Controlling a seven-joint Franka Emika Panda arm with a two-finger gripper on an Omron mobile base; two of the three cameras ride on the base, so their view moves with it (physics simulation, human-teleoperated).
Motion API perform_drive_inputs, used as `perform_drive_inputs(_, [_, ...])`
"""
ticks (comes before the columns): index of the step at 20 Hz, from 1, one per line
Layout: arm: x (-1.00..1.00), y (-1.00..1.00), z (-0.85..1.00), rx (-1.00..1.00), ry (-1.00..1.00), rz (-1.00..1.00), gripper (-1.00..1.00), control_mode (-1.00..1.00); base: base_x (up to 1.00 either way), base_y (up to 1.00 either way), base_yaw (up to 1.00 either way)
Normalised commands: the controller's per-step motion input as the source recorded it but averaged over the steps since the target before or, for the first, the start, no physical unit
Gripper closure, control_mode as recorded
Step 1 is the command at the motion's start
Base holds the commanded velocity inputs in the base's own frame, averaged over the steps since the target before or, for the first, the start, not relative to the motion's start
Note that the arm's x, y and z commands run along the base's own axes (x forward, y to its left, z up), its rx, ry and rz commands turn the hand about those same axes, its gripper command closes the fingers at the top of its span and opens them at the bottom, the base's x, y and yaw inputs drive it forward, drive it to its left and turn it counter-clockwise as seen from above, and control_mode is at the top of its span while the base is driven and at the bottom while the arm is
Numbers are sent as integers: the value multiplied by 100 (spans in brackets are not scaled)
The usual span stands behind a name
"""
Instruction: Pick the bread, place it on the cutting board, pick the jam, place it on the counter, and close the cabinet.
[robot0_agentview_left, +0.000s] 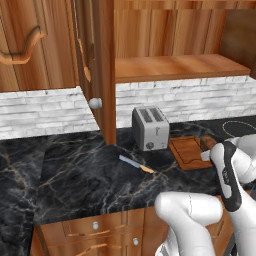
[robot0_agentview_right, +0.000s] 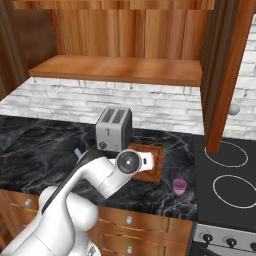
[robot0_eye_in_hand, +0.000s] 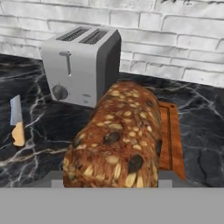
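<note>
The pincer (robot0_eye_in_hand: 109, 183) pinches the bread (robot0_eye_in_hand: 116, 140) just above the cutting board (robot0_eye_in_hand: 170, 135) beside the toaster (robot0_eye_in_hand: 83, 65); the robot should lower it flat onto the board's middle before releasing it

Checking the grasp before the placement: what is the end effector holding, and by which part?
The bread, gripped at its near end by the end effector, loaf pointing away toward the cutting board. The exact contact spots are hidden.

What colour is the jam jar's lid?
Purple; the jam shows best in the right base view, standing on the counter.
</note>
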Motion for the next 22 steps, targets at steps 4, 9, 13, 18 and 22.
perform_drive_inputs(4, [13,-6,-12,0,0,0,100,-100,0,0,0])
perform_drive_inputs(9, [23,-5,-10,0,0,0,100,-100,0,0,0])
perform_drive_inputs(13, [34,-4,-12,0,0,0,100,-100,0,0,0])
perform_drive_inputs(18, [28,-4,-13,0,0,0,100,-100,0,0,0])
perform_drive_inputs(22, [14,-8,-15,0,0,0,100,-100,0,0,0])
